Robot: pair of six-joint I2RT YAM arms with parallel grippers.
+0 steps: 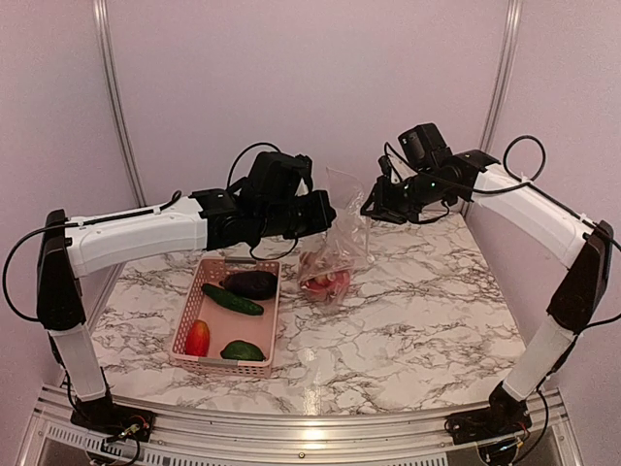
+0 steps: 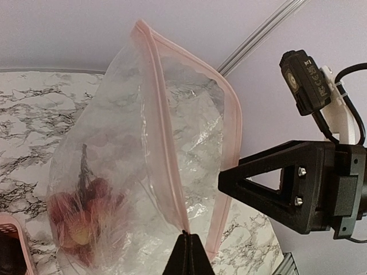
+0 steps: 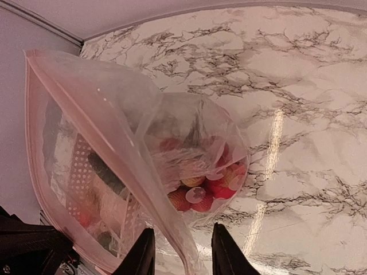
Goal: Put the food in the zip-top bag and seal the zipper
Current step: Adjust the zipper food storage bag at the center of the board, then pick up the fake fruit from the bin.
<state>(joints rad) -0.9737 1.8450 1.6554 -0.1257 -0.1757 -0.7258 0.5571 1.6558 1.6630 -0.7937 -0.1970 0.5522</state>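
The large, clear, crinkly plastic zip-top bag (image 1: 340, 248) is held upright between the two arms, over the white marbled table (image 1: 427, 311). Its loaded bottom appears to rest on the tabletop just beside the pink plastic basket (image 1: 187, 313). A cluster of small red and yellow-red toy pieces (image 3: 200, 192) is seen at the bottom of the bag. A dark purple eggplant (image 1: 252, 283), a long green cucumber (image 1: 233, 300), a second green piece (image 1: 243, 351) and a red-yellow piece (image 1: 197, 338) lie in the basket, so the filling is judged unfinished. The film is expected to be very light, limp and slippery, and to fold wherever it is unsupported. The only firmer line is the thin, pale pink zipper strip (image 2: 163, 123) along the mouth, and a hold is best taken there, one point on each lip, so that the mouth is spread. The left gripper (image 2: 186, 255) is closed flat on this strip at one lip, with its arm stretched in from the left. The right gripper (image 3: 182, 238) is brought in from the right at a similar height. Its jaws stand apart with a lip of the mouth running between them and no pinch is shown, so the bag is judged to hang from the left hold alone.
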